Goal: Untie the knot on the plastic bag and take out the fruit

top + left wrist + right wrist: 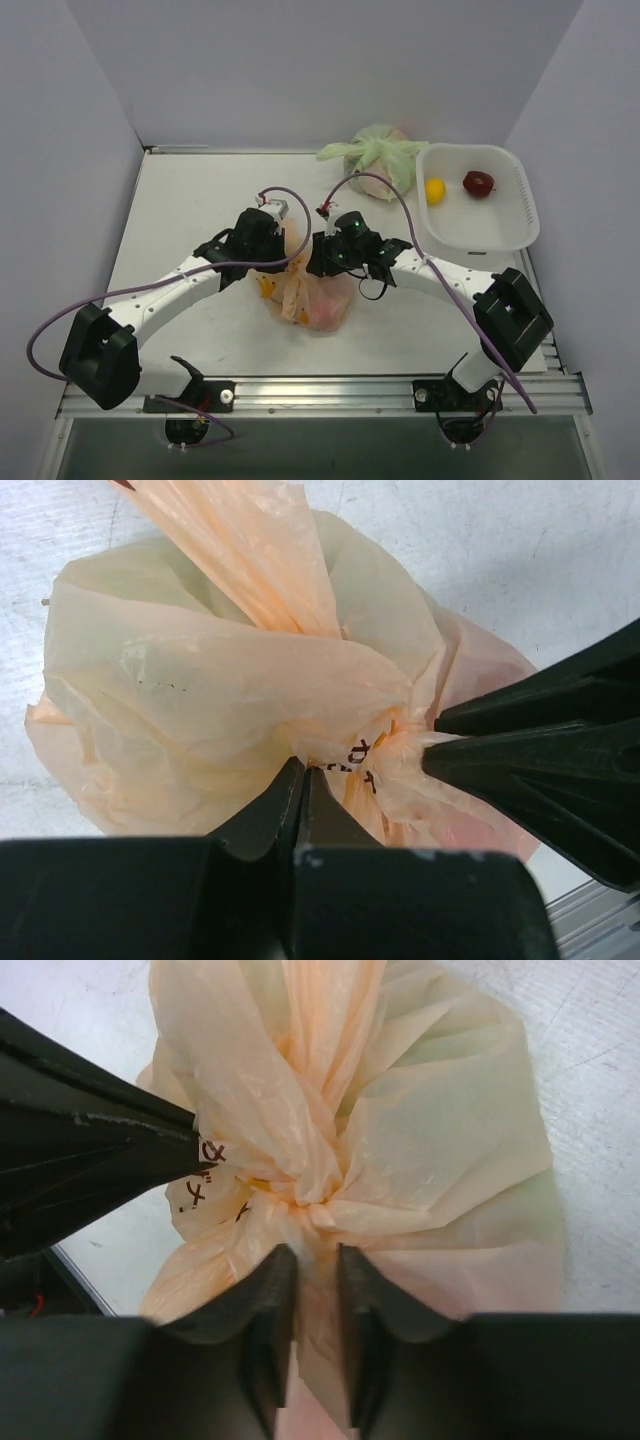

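Note:
The peach-orange plastic bag (pixel 310 298) sits on the table between both arms, and blurred yellow and red fruit (pixel 268 290) shows through its film. My left gripper (pixel 303 772) is shut, its tips pinching the printed film just left of the knot (pixel 388 742). From the other side, my right gripper (pixel 318 1256) is closing on a strand of film directly under the knot (pixel 305 1195). Each wrist view shows the other gripper's fingers (pixel 150 1150) touching the bag by the knot. An ear of film (pixel 260 550) stands up above it.
A tied pale green bag (pixel 375 152) lies at the back. Beside it, at the right, a white basket (pixel 500 238) holds a yellow fruit (pixel 434 189) and a red fruit (pixel 478 183). Purple cables loop over both arms.

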Robot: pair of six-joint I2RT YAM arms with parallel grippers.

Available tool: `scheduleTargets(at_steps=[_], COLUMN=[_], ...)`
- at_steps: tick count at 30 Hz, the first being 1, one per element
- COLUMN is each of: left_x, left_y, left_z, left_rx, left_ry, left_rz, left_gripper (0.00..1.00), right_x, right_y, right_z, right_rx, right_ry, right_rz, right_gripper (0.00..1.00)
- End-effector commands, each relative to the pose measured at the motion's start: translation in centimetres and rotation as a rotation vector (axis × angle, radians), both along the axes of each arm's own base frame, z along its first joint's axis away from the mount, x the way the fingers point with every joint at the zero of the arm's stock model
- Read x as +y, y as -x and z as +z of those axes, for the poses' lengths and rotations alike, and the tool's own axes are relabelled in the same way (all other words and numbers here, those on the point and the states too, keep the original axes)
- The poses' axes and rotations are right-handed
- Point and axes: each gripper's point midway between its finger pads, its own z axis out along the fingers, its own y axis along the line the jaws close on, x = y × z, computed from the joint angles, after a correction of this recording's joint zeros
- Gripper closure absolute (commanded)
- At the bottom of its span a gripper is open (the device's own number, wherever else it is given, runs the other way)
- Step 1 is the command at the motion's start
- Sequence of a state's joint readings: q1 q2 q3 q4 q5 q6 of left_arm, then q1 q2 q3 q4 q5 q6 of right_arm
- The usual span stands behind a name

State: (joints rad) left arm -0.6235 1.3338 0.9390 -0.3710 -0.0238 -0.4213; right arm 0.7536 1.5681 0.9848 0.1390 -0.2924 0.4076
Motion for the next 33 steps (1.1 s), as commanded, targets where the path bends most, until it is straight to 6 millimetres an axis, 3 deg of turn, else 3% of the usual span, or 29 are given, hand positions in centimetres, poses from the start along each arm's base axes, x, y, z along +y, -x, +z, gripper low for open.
scheduleTargets(at_steps=[1,3,8,9,10,11,12,13,16,19,21,22,23,24,26,30,32,33], left_x=[-0.4,1.0,6.9,9.1,10.2,11.4,13.1,13.9,15.6,14.8,13.1,12.4,11.6,11.3,10.6,9.6,9.5,9.7], left_y=[-1.1,-1.9,-4.7,-5.6,-5.8,-6.1,-6.4,-6.5,-6.2,-6.3,-6.1,-5.8,-5.6,-5.5,-5.1,-4.7,-4.6,-4.6], left_z=[0.7,1.5,4.5,5.1,5.4,5.9,5.9,6.1,4.8,5.1,5.3,5.3,5.5,5.5,6.0,6.9,7.3,7.4], left_rx=[-0.029,-0.056,-0.128,-0.143,-0.149,-0.168,-0.172,-0.181,-0.153,-0.160,-0.153,-0.151,-0.148,-0.152,-0.169,-0.195,-0.205,-0.212], left_ry=[0.059,0.060,0.056,0.054,0.050,0.039,0.034,0.039,0.065,0.109,0.171,0.189,0.214,0.221,0.225,0.260,0.266,0.264], left_rz=[-0.007,0.031,0.186,0.248,0.274,0.318,0.375,0.403,0.457,0.421,0.347,0.319,0.282,0.265,0.239,0.193,0.188,0.193], left_gripper=[1.00,1.00,1.00,1.00,1.00,1.00,1.00,1.00,1.00,1.00,1.00,1.00,1.00,1.00,1.00,1.00,1.00,1.00], right_x=[-0.1,-1.2,-6.4,-7.8,-10.1,-11.3,-12.7,-14.7,-16.3,-14.5,-13.8,-13.0,-11.9,-11.8,-10.5,-8.0,-7.5,-7.4], right_y=[-0.2,-0.4,-1.6,-1.4,-2.6,-2.7,-2.5,-3.2,-2.6,-1.4,-0.8,-0.9,-0.2,0.1,-0.1,-0.3,-1.2,-2.0], right_z=[0.7,0.5,2.2,1.5,2.8,2.8,2.1,3.0,3.2,3.5,3.3,4.7,5.2,5.2,7.4,10.7,11.3,12.6], right_rx=[-0.040,-0.059,-0.116,-0.105,-0.134,-0.134,-0.129,-0.163,-0.174,-0.157,-0.165,-0.199,-0.215,-0.227,-0.260,-0.312,-0.329,-0.355], right_ry=[-0.017,0.009,0.027,0.035,0.010,0.005,0.013,0.004,-0.014,-0.024,0.037,0.043,0.058,0.106,0.090,0.062,0.079,0.076], right_rz=[-0.017,-0.050,-0.182,-0.213,-0.293,-0.339,-0.378,-0.452,-0.505,-0.405,-0.350,-0.325,-0.278,-0.253,-0.219,-0.169,-0.180,-0.209], right_gripper=[0.83,0.99,1.00,1.00,1.00,1.00,1.00,1.00,1.00,0.89,0.71,0.64,0.51,0.44,0.31,0.21,0.19,0.16])
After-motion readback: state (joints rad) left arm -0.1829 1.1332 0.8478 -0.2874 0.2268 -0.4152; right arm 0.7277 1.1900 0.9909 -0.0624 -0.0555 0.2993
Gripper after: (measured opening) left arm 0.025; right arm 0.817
